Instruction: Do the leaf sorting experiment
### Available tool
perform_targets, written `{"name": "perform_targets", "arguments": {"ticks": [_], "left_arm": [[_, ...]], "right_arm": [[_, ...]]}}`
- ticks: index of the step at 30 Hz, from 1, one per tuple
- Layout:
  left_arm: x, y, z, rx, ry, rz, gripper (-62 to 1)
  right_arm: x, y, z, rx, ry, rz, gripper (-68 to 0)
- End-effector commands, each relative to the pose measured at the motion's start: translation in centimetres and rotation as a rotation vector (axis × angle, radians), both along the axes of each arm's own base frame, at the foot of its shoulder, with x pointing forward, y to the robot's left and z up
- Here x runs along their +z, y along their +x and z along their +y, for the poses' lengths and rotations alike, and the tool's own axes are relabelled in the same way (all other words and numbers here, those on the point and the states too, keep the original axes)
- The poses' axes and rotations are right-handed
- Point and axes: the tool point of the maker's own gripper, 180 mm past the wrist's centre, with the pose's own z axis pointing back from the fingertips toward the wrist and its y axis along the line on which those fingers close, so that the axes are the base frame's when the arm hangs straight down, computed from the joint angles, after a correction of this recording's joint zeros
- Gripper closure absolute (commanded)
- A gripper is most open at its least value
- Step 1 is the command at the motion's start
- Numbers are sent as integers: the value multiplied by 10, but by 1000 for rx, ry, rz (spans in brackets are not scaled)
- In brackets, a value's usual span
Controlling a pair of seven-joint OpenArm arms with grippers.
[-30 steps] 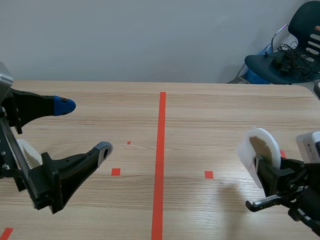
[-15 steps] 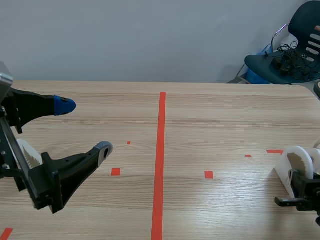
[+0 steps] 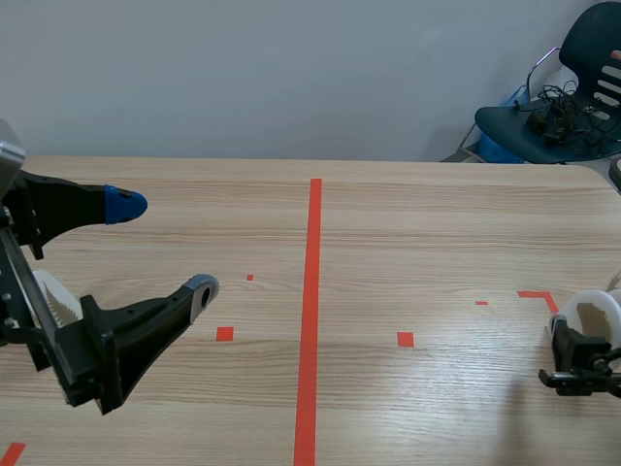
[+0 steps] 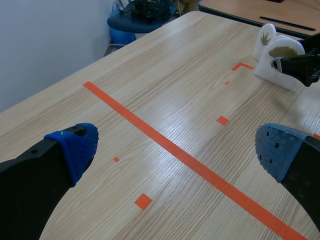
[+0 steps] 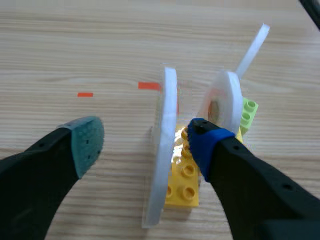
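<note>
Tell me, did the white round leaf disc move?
Yes. The white round leaf disc moved right and lower, away from the long orange-red tape line.

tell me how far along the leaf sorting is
Not done yet: two white plastic leaf discs stand upright on the yellow and green toy-brick base. In hand: nothing; the right gripper straddles the nearer disc, jaws open, and the left gripper is open too. Left: another white leaf piece, behind the left gripper.

The left arm comes in from the left side, and the left gripper (image 3: 163,246) hangs above the worktop (image 3: 388,243) with its fingers (image 4: 75,147) spread wide. The right arm sits low at the far right. The right gripper (image 5: 146,139) tilts down, its fingers parted.
</note>
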Motion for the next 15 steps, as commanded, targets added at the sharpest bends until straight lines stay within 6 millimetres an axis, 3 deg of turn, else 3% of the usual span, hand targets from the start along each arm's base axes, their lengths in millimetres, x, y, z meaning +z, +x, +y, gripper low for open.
{"name": "perform_targets", "arguments": {"ticks": [1, 5, 8, 10, 15], "left_arm": [[6, 0, 0, 5, -24, -11, -623], [6, 0, 0, 5, -24, -11, -623], [6, 0, 0, 5, -24, -11, -623], [6, 0, 0, 5, -25, -11, -623], [6, 0, 0, 5, -25, -12, -623]], "right_arm": [[40, 18, -4, 13, -31, -114, -432], [89, 30, 14, 88, -65, -224, -514], [122, 37, 33, 179, -66, -249, -519], [134, 39, 47, 240, -75, -219, -538], [150, 25, 78, 382, -72, -152, -671]]}}
